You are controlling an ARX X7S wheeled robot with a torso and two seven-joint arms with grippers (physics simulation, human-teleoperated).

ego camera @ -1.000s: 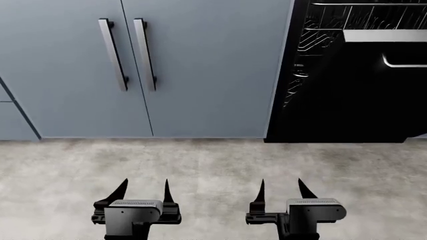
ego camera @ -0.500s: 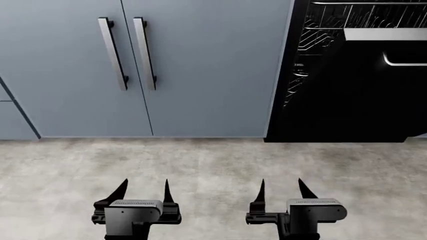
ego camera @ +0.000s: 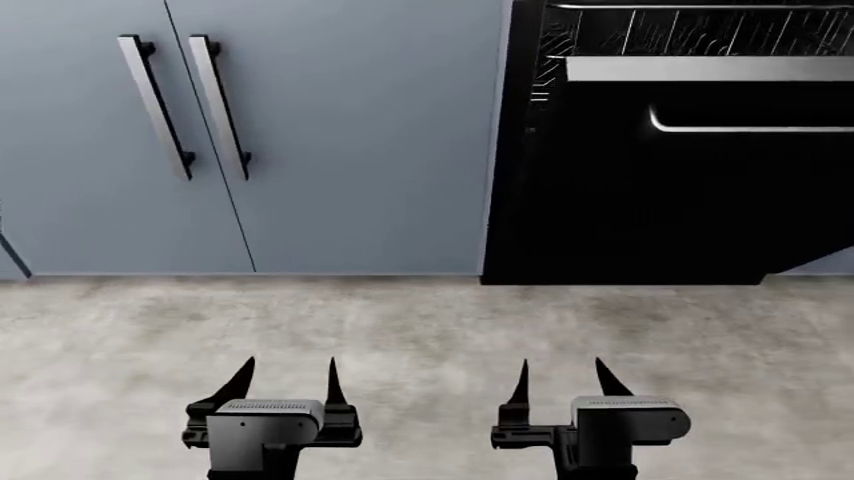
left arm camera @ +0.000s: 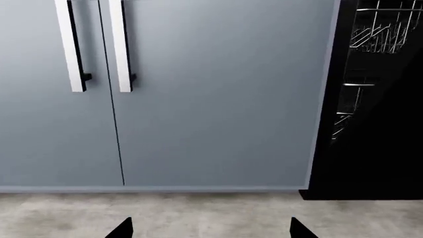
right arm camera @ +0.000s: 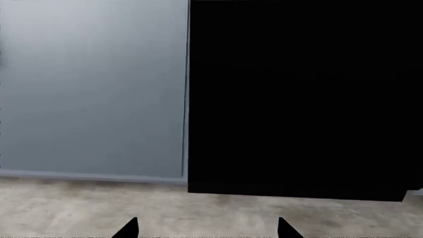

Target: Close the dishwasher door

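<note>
While ajar, dishwasher door (ego camera: 681, 200) unlabelled.

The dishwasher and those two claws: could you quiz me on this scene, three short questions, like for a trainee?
1. True or false: the dishwasher door is fully shut.
2. Which is nearer the door in the head view: the left gripper or the right gripper?
3. Multiple choice. The grippers are: A) both open and empty, B) both gripping the door handle, C) one holding a dish.

Key
1. False: it leans open, and the wire rack shows above its silver strip.
2. The right gripper.
3. A: both hang over the floor, apart from the grey-blue cabinet doors and the dishwasher.
</note>
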